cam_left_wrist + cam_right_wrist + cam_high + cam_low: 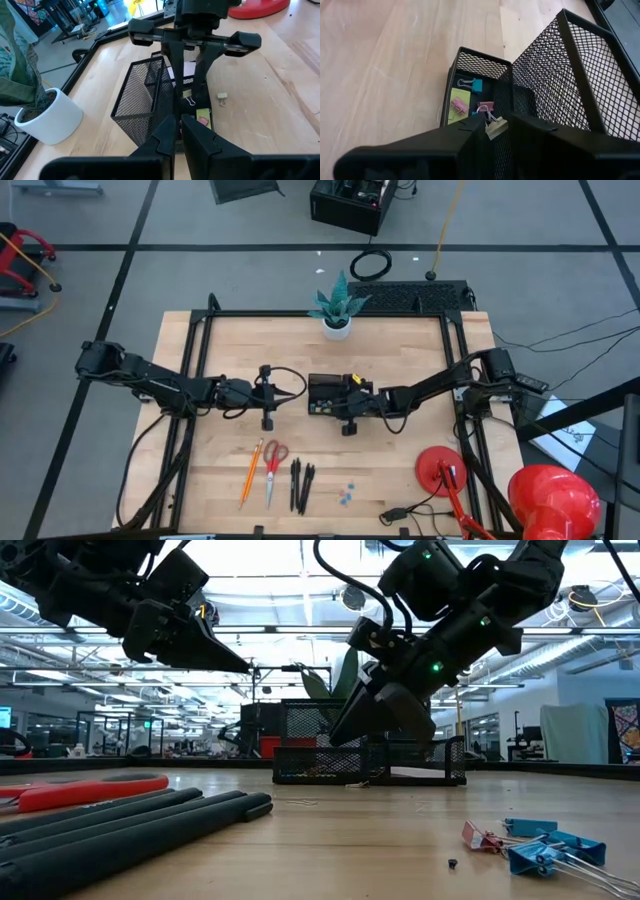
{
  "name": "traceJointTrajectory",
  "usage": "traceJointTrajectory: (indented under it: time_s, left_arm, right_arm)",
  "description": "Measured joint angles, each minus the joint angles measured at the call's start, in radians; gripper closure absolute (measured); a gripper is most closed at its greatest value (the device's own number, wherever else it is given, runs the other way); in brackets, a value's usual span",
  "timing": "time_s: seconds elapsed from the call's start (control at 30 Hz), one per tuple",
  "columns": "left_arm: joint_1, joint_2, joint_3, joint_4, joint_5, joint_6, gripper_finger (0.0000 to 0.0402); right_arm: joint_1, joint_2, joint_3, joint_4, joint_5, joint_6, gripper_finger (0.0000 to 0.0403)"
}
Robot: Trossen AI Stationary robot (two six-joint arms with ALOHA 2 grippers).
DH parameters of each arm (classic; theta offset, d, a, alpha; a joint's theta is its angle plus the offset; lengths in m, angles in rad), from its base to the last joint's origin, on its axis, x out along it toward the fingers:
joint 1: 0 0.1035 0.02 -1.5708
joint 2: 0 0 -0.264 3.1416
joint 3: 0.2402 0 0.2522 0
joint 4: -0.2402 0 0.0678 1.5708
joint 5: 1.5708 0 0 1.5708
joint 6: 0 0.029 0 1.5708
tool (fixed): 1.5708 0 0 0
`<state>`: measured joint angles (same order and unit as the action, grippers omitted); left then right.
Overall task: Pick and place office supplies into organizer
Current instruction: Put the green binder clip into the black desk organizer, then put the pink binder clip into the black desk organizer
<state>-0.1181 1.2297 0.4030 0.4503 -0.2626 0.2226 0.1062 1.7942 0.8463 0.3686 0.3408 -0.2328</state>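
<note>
The black mesh organizer (322,393) stands mid-table, with a tall bin (570,75) beside a low tray (470,95) that holds blue and pink clips on a yellow note. My right gripper (495,134) hangs over that tray, shut on a small beige binder clip (496,128). My left gripper (180,131) hovers shut just left of the organizer (145,100), pointing at it and touching nothing. The orange pencil (250,470), red-handled scissors (272,470), black pens (300,485) and blue clips (345,496) lie near the table's near edge. My right gripper pinches the beige binder clip's body (497,129) between its two fingertips (470,131). The fingers slant down from the table's right side. The clip is lifted clear above the organizer's low tray, and its wire handles (489,116) stick out past the fingertips.
A white plant pot (337,328) stands behind the organizer. A red round-based object (440,470) with cables sits near the right front corner. Another beige clip (222,97) lies on the wood by the organizer. Bare wood lies between the organizer and the row of supplies.
</note>
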Motion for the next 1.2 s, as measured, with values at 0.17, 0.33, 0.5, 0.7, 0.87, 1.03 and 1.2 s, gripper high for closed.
traceJointTrajectory:
  time_s: [0.17,0.33,0.5,0.7,0.87,1.03,1.2]
  left_arm:
    - [0.0,0.0,0.0,0.0,0.0,0.0,0.0364]
    - [0.0,0.0,0.0,-0.004,0.0,0.0,0.0364]
    - [0.0,0.0,0.0,-0.005,0.0,-0.001,0.0364]
    - [0.0,0.0,0.0,-0.005,0.0,-0.001,0.0364]
    - [0.0,0.0,0.0,-0.005,0.0,0.0,0.0364]
    - [-0.002,0.0,0.0,-0.004,0.0,0.0,0.0364]
    - [-0.012,0.0,0.0,-0.001,0.0,0.0,0.0364]
  right_arm:
    - [0.0,0.0,0.0,-0.002,-0.001,0.023,0.0303]
    - [0.0,0.0,0.0,-0.001,-0.002,0.023,0.0279]
    - [0.007,-0.008,-0.002,0.016,-0.001,0.007,0.0267]
    - [0.059,-0.128,-0.002,0.024,-0.004,-0.043,0.0285]
    - [0.122,-0.306,-0.014,-0.017,-0.086,-0.078,0.0332]
    - [0.147,-0.486,-0.121,-0.017,-0.106,-0.078,0.0396]
    - [0.151,-0.597,-0.263,0.093,-0.104,-0.003,0.0399]
